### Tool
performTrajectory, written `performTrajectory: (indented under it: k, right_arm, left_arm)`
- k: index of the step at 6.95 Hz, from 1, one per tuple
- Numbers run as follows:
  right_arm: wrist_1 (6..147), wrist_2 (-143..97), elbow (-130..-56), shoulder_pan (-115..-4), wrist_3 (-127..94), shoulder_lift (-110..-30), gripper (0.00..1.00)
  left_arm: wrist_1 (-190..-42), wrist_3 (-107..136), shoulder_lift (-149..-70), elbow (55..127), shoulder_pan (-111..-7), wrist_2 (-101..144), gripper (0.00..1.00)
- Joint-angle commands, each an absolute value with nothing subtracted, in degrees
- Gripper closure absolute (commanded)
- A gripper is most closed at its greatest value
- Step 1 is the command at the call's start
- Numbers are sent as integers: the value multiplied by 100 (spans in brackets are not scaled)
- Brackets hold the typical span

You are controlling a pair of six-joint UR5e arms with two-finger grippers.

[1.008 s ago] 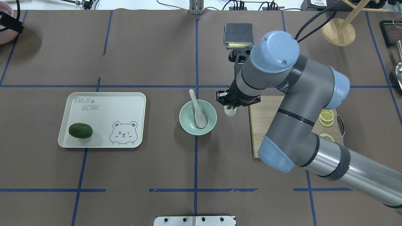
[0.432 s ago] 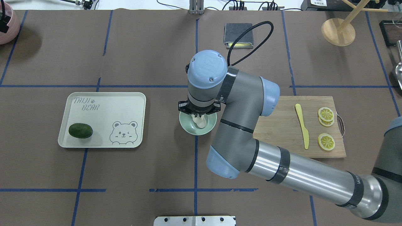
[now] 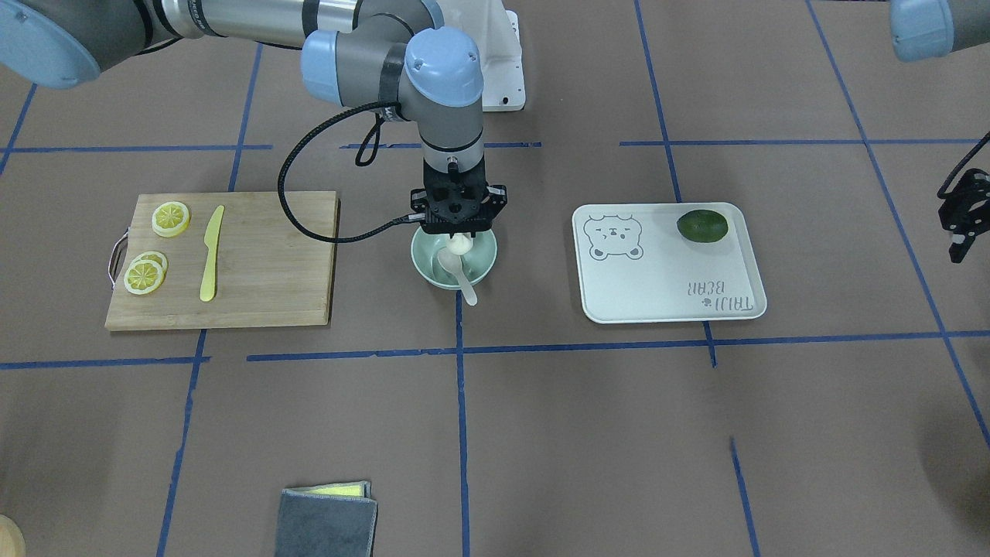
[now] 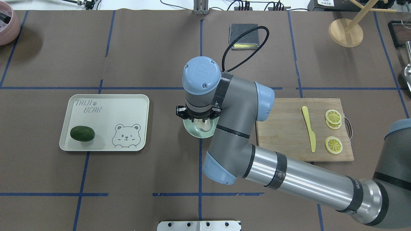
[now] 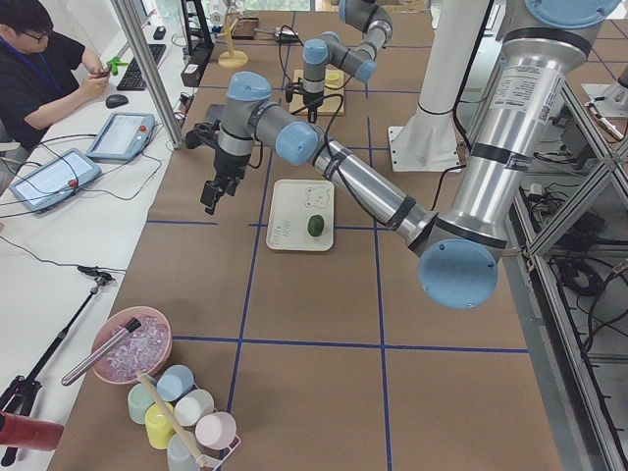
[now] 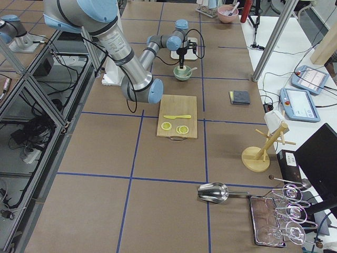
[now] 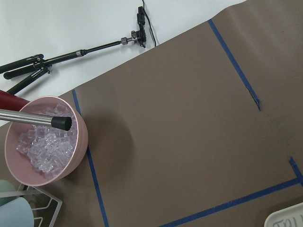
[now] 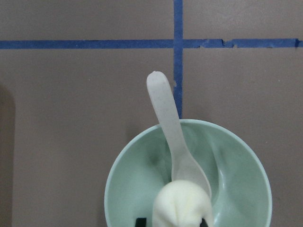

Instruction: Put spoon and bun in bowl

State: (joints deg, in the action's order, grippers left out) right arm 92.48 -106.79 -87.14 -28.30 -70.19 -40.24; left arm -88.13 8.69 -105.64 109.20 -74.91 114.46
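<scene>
The pale mint-green bowl point(image 4: 192, 132) point(image 3: 421, 267) point(image 8: 236, 161) stands at the table's middle. The off-white spoon point(image 3: 468, 288) point(image 8: 173, 137) lies in it, scoop down, with its handle sticking out over the rim. My right gripper point(image 3: 459, 234) point(image 4: 199, 120) hangs straight down over the bowl, starting to let go of the white pleated bun point(image 3: 459, 243) point(image 8: 182, 205), which is just above the spoon's scoop. My left gripper point(image 3: 957, 232) point(image 5: 211, 191) is far off at the table's left end. It is open.
A wooden cutting board point(image 4: 282, 128) with a yellow knife point(image 4: 309, 128) and lemon slices point(image 4: 333, 116) lies right of the bowl. A pale tray point(image 4: 106, 109) with a dark green fruit point(image 4: 82, 133) lies left. A grey cloth point(image 4: 244, 34) lies behind. A pink bowl of ice point(image 7: 45, 146) sits by the table's far edge, on the left.
My right gripper has carried the bun leftward from beside the bowl to directly over it. The left gripper has slid out of the overhead view's top-left corner.
</scene>
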Motion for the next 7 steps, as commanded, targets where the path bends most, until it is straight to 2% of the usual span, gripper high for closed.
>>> performTrajectory:
  k: [1, 5, 7]
  right_arm:
    - [9246, -10635, -8727, -2865, -7014, -4017, 0]
    - [9342, -10748, -8867, -3162, -6996, -4051, 0]
    - [10393, -10889, -10257, -3566, -6612, -4811, 0]
  left_arm:
    - [-8833, 835, -10494, 10916, -7497, 11452, 0]
    - [-8824, 835, -10494, 10864, -7497, 11461, 0]
    - [-8711, 791, -10459, 10706, -7575, 11461, 0]
